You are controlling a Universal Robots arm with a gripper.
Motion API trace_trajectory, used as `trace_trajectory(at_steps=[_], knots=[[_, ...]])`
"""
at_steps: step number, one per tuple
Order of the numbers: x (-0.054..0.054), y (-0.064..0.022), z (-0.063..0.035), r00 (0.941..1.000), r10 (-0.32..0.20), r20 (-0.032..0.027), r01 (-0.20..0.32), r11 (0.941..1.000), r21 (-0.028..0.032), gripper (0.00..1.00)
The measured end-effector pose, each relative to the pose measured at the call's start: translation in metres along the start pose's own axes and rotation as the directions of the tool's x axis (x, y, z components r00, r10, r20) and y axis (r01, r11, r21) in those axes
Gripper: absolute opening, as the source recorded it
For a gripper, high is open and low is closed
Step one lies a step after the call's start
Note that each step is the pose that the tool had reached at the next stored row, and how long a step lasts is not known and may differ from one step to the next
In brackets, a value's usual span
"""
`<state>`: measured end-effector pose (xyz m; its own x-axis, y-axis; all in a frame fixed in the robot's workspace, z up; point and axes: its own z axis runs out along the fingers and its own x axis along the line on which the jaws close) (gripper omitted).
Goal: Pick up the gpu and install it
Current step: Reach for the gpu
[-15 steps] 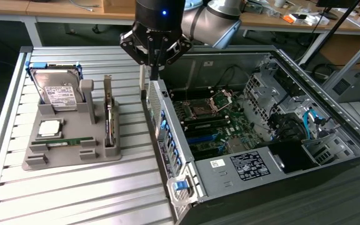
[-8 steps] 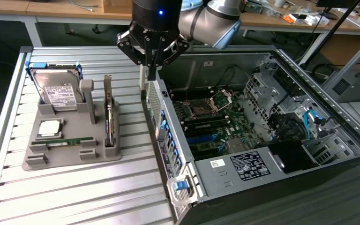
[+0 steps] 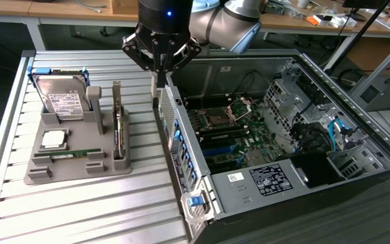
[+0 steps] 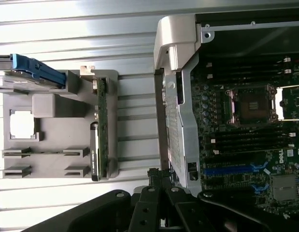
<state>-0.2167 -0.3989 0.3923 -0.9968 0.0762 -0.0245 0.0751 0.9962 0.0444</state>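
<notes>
While the tool (image 3: 160, 80) hangs over the near wall of the case (image 3: 181, 137), I note its jaws pressed together with nothing between them. Nothing is held.

The gpu (image 3: 118, 127) stands on edge in its slot of the grey holder (image 3: 73, 173) on the bench (image 3: 79, 213). It sits at the side of the holder nearest the case, with the drive (image 3: 63, 101) further off toward the exterior view's left. The tool is above and a little to the case side of the card, near it but apart.

Step in hand, as I judge it: the approach for the pick. The card is untouched and install has not begun.

What the pick calls for, in my reading: jaws spread first, then the tool brought across to sit square over the card's top edge, aligned with its length. The card is thin and the holder's posts stand close by it, so the descent needs to be straight.

Inside the case the board (image 3: 229, 127) lies open, with the blue slot (image 4: 231, 170) uncovered.
</notes>
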Motion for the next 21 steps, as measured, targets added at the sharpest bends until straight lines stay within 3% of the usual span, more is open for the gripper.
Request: trace_trajectory(at_steps=[21], knots=[[0.013, -0.001, -0.0002, 1.0, 0.0, 0.0, 0.0, 1.0, 0.0001, 0.11]])
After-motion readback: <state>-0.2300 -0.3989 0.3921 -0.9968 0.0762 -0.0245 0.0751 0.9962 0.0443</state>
